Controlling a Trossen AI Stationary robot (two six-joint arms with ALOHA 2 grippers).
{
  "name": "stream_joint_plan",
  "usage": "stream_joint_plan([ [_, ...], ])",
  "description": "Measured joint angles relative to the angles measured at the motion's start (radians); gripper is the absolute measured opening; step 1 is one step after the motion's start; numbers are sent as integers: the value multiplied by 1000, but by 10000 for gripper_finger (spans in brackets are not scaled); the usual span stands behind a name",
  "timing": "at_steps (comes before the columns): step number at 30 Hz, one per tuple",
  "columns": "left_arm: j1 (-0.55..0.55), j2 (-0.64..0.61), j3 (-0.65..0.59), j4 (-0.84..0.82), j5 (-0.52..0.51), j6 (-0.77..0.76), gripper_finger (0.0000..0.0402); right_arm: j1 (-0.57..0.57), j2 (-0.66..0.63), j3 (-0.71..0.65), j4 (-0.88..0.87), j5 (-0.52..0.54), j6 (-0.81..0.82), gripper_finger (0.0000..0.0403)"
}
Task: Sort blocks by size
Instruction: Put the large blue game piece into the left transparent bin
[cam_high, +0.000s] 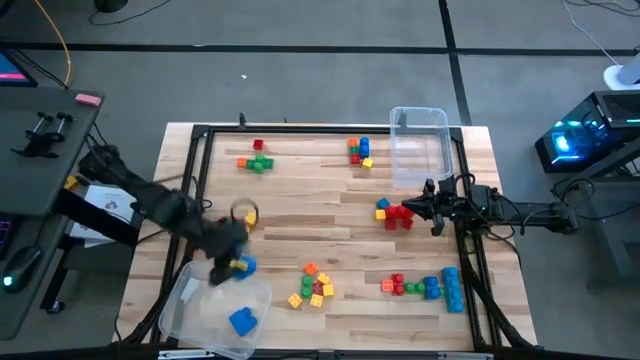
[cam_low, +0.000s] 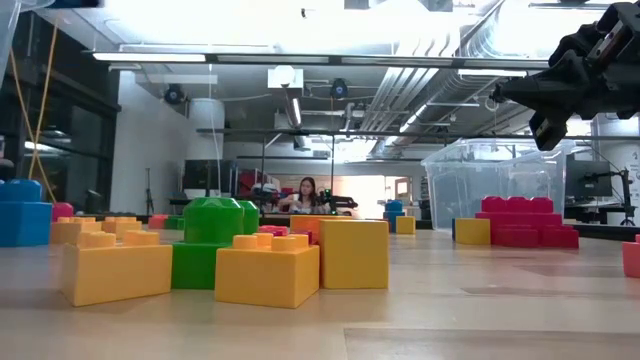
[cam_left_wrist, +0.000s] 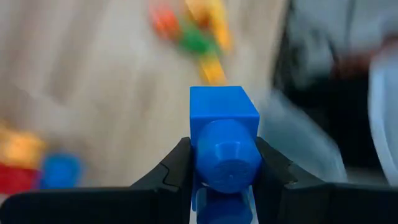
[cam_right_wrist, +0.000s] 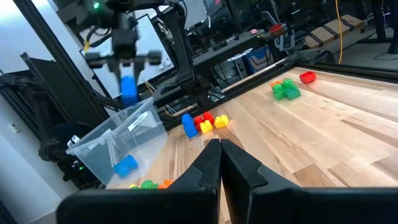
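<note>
Blocks lie in small groups across the surface, and one blue block (cam_left_wrist: 224, 134) is pinched between the fingers of the left hand (cam_high: 236, 262), studs toward the wrist camera. That hand hangs above the surface near the front left corner, just over the rim of a clear bin (cam_high: 190, 310) that sits at that corner. Inside the bin lies another blue block (cam_high: 243, 321) (the right wrist view shows it resting on the bin's floor).

Outward from there, a mixed cluster (cam_high: 312, 285) of yellow, orange, red and green blocks lies near the front edge, around its middle. Farther right along the front edge, a row (cam_high: 425, 287) of red, green and blue blocks runs toward the front right corner. Near the back edge, green, red and orange blocks (cam_high: 256, 160) lie left of centre, and a second group (cam_high: 359, 151) in orange, blue, yellow and red lies right of centre. A second clear bin (cam_high: 420, 148) stands at the back right corner.

The right hand (cam_high: 434, 212) hovers near the right edge with its fingers pressed together, holding nothing, just beside a red pile (cam_high: 400, 216) with a blue and a yellow block touching it.
</note>
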Motion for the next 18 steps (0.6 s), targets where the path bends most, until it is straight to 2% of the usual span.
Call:
stream_joint_plan([
  [2, -38, 28, -2, -10, 103, -5, 86, 0, 0, 0, 0, 0, 0, 5],
  [4, -73, 44, -2, 11, 147, -8, 86, 0, 0, 0, 0, 0, 0, 5],
  [9, -130, 91, -1, 12, 127, 50, 88, 0, 0, 0, 0, 0, 0, 5],
  [13, -122, 140, -1, -25, 130, 72, 135, 0, 0, 0, 0, 0, 0, 5],
  [18, -76, 177, -1, -37, 236, 135, 205, 0, 0, 0, 0, 0, 0, 5],
])
